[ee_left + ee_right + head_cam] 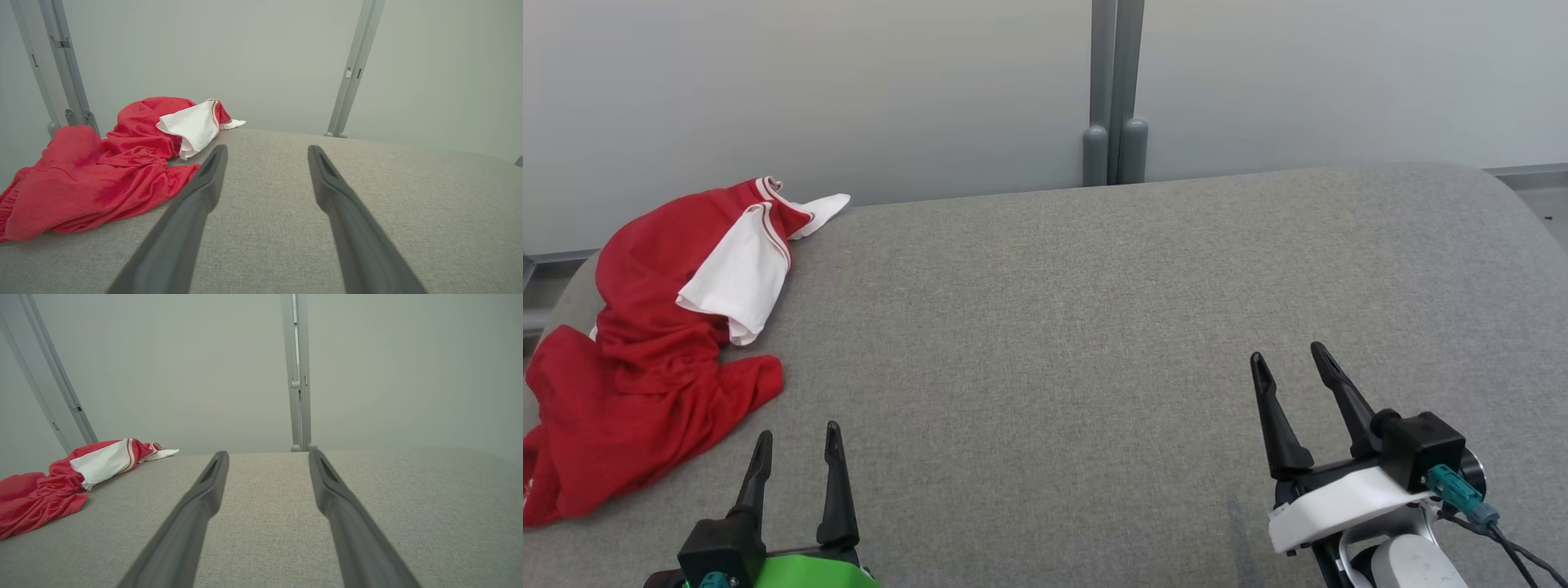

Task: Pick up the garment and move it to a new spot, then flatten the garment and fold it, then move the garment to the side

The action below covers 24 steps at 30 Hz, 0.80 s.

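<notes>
The garment (645,367), a red shirt with a white sleeve, is seen bunched in a loose heap ahead of the left gripper (798,433) and off to its left side. Its nearest red edge lies close to that gripper's outer finger, but no contact is made. From the right gripper (1288,353) it is well apart, far over to that gripper's left.

Both grippers are held with their jaws spread wide, and nothing is gripped by either. Bare grey padded surface (1094,327) is seen between and ahead of both pairs of fingers, with a pale wall (931,82) and a grey upright post (1115,90) beyond.

No part of the task is judged to be done: the garment has not been lifted, moved, flattened or folded. The pick-up, the shift to a new spot, the flattening, the folding and the final move aside are all left.
</notes>
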### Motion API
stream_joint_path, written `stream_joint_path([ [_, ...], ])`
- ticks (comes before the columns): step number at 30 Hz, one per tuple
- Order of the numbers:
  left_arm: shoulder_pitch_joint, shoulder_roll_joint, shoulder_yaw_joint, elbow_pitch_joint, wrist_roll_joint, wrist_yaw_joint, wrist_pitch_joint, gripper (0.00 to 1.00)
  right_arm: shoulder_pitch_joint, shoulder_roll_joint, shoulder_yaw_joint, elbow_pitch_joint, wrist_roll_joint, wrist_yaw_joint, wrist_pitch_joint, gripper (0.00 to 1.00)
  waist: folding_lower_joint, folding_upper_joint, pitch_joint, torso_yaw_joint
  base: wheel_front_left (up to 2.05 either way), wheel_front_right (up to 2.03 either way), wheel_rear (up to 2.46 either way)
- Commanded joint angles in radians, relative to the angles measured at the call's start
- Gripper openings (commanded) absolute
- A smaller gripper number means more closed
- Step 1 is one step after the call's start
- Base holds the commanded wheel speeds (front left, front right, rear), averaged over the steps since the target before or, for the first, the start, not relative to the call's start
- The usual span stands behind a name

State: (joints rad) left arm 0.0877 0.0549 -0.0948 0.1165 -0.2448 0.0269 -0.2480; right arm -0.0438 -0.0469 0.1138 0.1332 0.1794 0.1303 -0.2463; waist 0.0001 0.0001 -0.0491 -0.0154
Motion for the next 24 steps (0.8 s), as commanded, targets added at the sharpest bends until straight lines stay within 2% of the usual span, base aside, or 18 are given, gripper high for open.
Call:
stream_joint_path([
  [1, 0.012, 0.002, 0.001, -0.004, 0.020, 0.005, -0.010, 1.00, -0.006, -0.005, 0.004, 0.000, -0.018, 0.001, -0.010, 1.00, -0.0001, -0.0001, -0.001, 0.000, 0.00, 0.00, 0.00],
  [8, 0.016, 0.002, -0.001, 0.002, 0.051, 0.007, -0.020, 1.00, -0.005, -0.006, 0.010, 0.002, -0.051, 0.001, -0.022, 1.00, -0.0001, -0.0001, -0.002, -0.001, 0.00, 0.00, 0.00],
  [24, 0.013, 0.001, 0.000, 0.019, 0.033, 0.002, -0.018, 1.00, -0.012, -0.006, 0.001, 0.027, -0.031, 0.001, -0.020, 1.00, -0.0001, -0.0001, -0.001, -0.001, 0.00, 0.00, 0.00],
])
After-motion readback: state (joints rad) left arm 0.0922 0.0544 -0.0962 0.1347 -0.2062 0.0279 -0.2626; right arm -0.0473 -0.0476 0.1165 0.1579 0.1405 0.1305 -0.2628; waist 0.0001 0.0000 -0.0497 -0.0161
